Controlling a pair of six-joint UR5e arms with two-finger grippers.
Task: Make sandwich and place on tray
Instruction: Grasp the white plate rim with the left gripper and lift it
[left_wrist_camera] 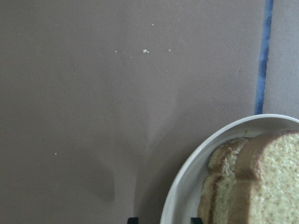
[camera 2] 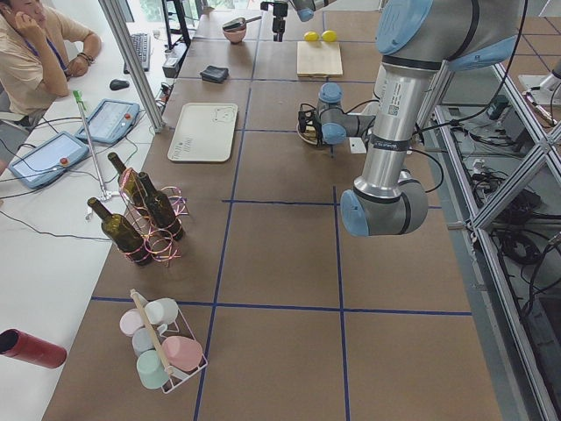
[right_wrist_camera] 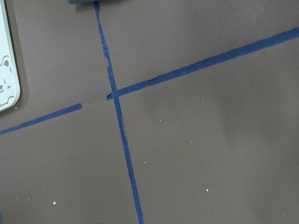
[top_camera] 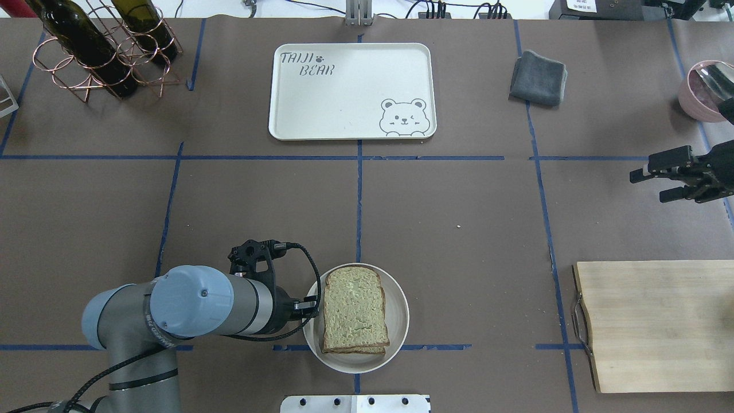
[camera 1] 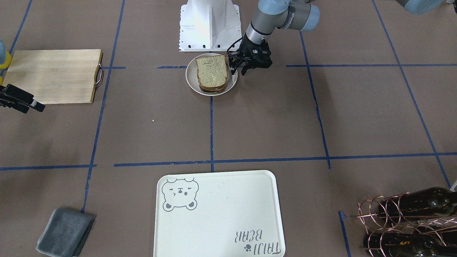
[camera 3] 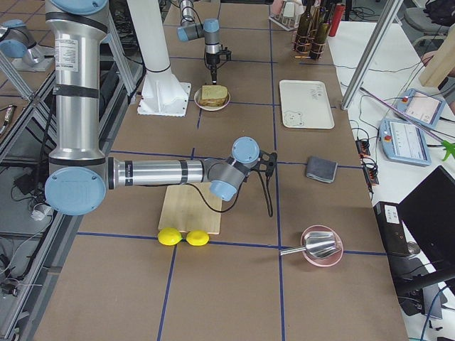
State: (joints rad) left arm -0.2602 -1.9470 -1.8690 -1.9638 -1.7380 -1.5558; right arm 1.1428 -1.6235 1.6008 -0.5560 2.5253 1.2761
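The sandwich (camera 1: 211, 73), two bread slices with brown crust stacked, lies on a round white plate (camera 1: 191, 80) near the robot's base. The egg does not show. The sandwich also shows in the overhead view (top_camera: 354, 310) and the left wrist view (left_wrist_camera: 261, 186). My left gripper (camera 1: 240, 71) is open and low at the plate's edge, its jaws either side of the rim (left_wrist_camera: 180, 186). In the overhead view it shows at the plate's left edge. The cream tray (top_camera: 350, 97) with the bear drawing lies bare at the table's far side. My right gripper (top_camera: 648, 186) is open and empty, far to the right.
A wooden cutting board (top_camera: 659, 321) with a metal handle lies at the near right. A grey cloth (top_camera: 538, 77) lies right of the tray. A copper rack with wine bottles (top_camera: 97, 51) stands far left. A pink bowl (top_camera: 702, 89) is far right.
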